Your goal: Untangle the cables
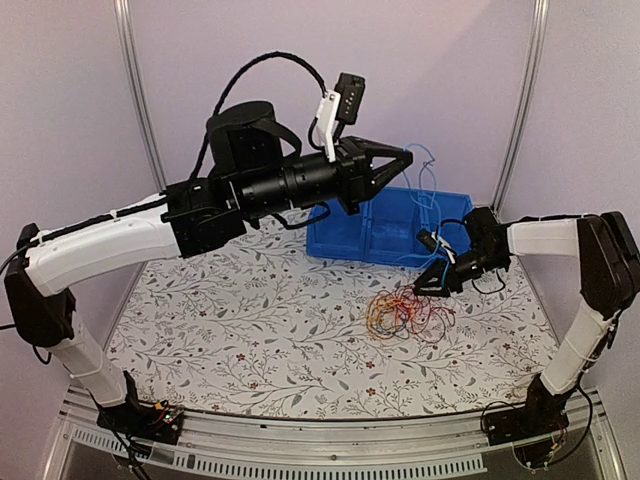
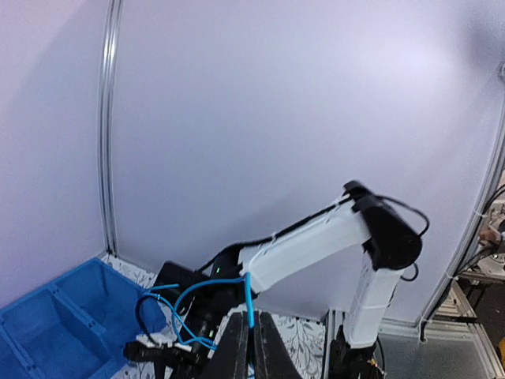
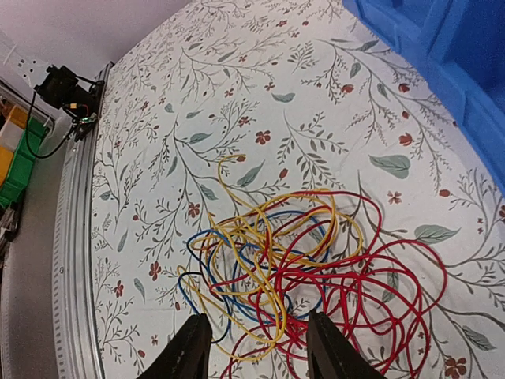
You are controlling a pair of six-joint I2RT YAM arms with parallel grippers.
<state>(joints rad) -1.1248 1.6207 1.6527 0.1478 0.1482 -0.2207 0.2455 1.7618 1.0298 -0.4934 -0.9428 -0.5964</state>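
red, yellow, blue cables (image 3: 316, 268) tangled near spread, empty right end effector (image 3: 256, 317); left end effector (image 2: 251, 316) clamps a pale blue cable (image 2: 248, 296).

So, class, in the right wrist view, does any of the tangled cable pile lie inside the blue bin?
No, the cable pile rests on the floral table cover, clear of the blue bin.

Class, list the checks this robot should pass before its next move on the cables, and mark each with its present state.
1. Left tool shut on blue cable: ok.
2. Right tool open above tangle: ok.
3. Blue cable clear of right arm: cannot tell.
4. Tangle loosened: not ok, red, yellow and blue loops cross.
5. Tangle on table, outside bin: ok.
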